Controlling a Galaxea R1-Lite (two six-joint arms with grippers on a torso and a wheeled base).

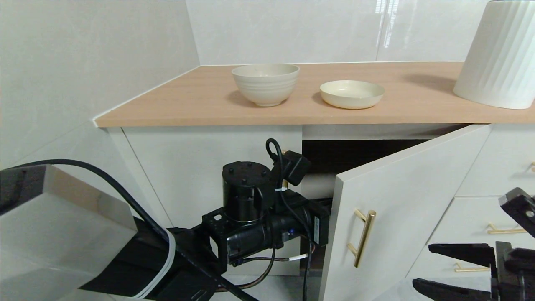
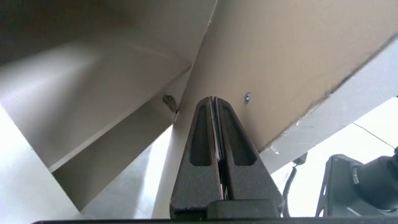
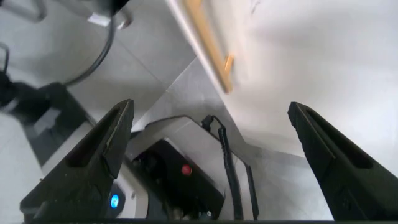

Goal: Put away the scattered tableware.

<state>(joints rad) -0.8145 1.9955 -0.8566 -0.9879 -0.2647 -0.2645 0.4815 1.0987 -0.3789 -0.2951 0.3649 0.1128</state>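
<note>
A cream ribbed bowl [image 1: 266,83] and a shallow cream dish [image 1: 352,93] stand side by side on the wooden countertop [image 1: 200,100]. Below them a white cabinet door [image 1: 401,196] with a gold handle [image 1: 363,237] hangs partly open. My left arm reaches low into the gap at the door's edge. Its gripper [image 2: 214,101] is shut with nothing in it, the tips against the door's inner face [image 2: 292,56]. My right gripper [image 1: 422,265] is open and holds nothing, low in front of the door, near the handle [image 3: 208,43].
A tall white ribbed container [image 1: 501,54] stands at the counter's right end. Drawers with gold pulls [image 1: 503,230] lie to the right of the open door. A tiled wall closes off the left side, and the cabinet's inside [image 1: 359,154] is dark.
</note>
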